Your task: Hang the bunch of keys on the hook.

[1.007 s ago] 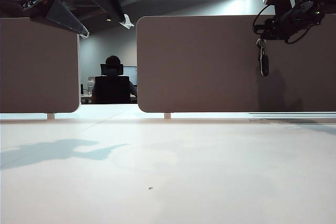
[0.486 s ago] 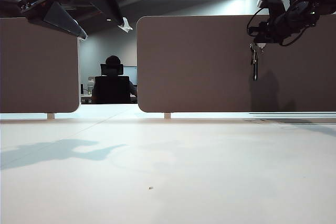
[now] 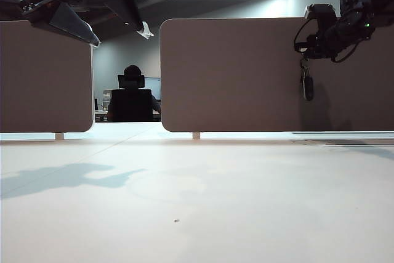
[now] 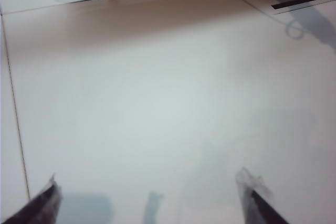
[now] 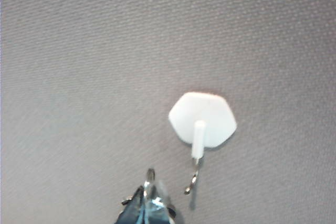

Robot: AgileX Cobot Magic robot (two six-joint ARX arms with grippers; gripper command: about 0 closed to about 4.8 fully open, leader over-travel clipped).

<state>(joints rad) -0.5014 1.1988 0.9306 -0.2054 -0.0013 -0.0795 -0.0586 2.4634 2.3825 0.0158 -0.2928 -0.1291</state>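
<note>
Grey panel (image 3: 246,78): right gripper (image 5: 149,195) clamped on bunch of keys (image 3: 307,84) beside hook (image 5: 203,121); left gripper (image 4: 149,195) (fingers apart) high over table (image 3: 197,201)

Two partition panels (image 3: 246,72) stand along the far edge of the worktop (image 3: 197,201). The right gripper (image 3: 306,53) is high before the right-hand panel, the bunch of keys (image 3: 307,83) hanging beneath it, just beside the hook (image 5: 203,121) on that panel. The left gripper (image 4: 149,195) hangs above the worktop's left side.
</note>
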